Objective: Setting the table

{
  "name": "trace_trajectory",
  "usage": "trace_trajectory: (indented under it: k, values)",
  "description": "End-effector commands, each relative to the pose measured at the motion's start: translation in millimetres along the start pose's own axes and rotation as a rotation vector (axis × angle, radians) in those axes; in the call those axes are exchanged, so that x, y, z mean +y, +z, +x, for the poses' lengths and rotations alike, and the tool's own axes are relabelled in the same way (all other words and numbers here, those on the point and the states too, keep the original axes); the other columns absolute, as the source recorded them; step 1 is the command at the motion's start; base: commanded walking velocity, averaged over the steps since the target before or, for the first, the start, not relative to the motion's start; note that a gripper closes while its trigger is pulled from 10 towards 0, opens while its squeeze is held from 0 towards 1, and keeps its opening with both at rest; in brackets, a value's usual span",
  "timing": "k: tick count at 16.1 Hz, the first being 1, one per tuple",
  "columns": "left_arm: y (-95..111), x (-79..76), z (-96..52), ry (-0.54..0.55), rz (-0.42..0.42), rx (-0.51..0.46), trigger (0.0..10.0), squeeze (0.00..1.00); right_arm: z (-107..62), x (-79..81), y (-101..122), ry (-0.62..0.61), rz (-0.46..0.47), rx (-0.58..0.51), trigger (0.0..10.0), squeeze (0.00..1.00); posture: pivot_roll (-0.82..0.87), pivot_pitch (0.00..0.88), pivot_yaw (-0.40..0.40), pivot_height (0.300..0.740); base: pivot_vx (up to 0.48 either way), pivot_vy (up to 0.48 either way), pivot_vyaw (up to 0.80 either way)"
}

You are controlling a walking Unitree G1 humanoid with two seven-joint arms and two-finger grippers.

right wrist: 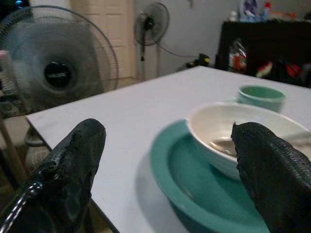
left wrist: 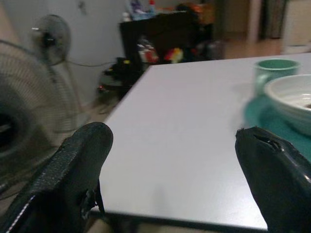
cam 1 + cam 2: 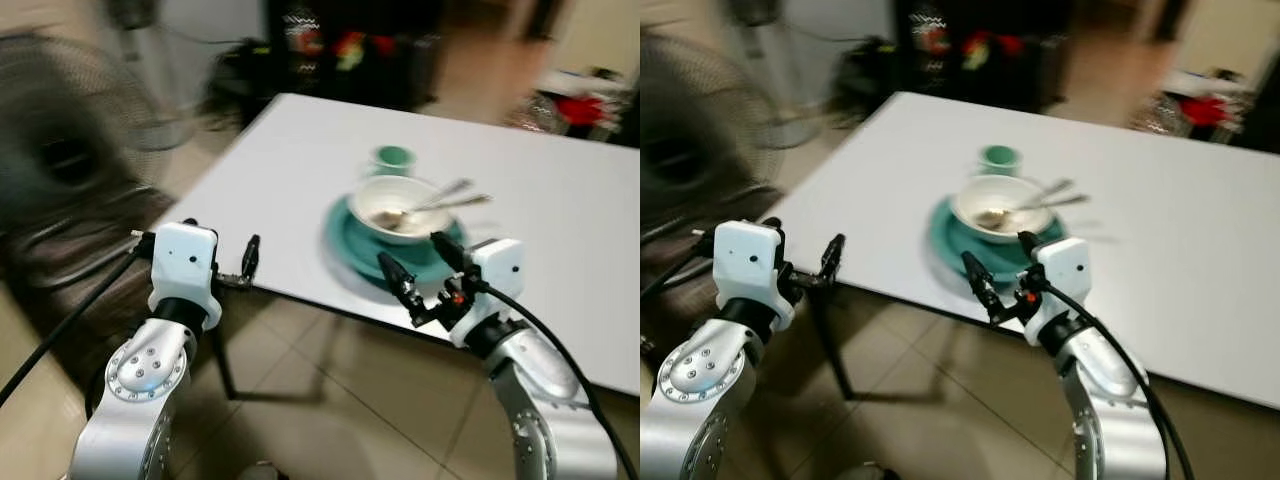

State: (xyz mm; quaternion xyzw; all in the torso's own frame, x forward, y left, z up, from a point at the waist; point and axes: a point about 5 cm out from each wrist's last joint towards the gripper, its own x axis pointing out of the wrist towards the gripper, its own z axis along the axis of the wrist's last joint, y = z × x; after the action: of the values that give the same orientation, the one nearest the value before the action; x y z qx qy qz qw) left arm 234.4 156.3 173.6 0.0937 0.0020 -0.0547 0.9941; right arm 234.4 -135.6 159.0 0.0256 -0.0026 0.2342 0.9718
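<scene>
My right gripper [image 3: 422, 277] hangs open, just short of the teal plate [image 3: 345, 240]. The white bowl [image 3: 385, 197] beyond it looks rigid, breakable and slick; I'd pinch its near rim. My left gripper [image 2: 170, 160] is open too.

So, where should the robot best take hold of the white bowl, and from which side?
Probably at the near rim of the white bowl, coming from the robot's side of the table, where the open right gripper is already close. The rim is thin and open, so one finger can go inside. The utensils lean over the far right edge, so avoid that side. The bowl sits in the teal plate.
</scene>
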Motion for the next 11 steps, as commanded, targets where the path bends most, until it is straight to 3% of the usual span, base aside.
trace_trajectory:
  k: [1,5,11]
  values:
    - [4.5,2.3,-0.6,0.017,0.016,-0.012,10.0,0.00,2.7,1.1,10.3,0.006,0.000,-0.053,10.0,1.00,-0.02,0.007,0.005,0.740,0.000,0.000,0.80]
    - [8.9,6.3,1.4,0.028,0.029,-0.022,10.0,0.00,5.4,1.7,15.4,-0.003,-0.002,-0.071,10.0,1.00,-0.02,0.014,0.010,0.740,0.000,0.000,0.80]
    - [10.6,7.0,6.0,0.043,0.038,-0.014,10.0,0.00,7.3,-4.0,7.1,-0.042,0.094,-0.016,10.0,1.00,-0.02,0.019,0.026,0.740,0.000,0.000,0.80]
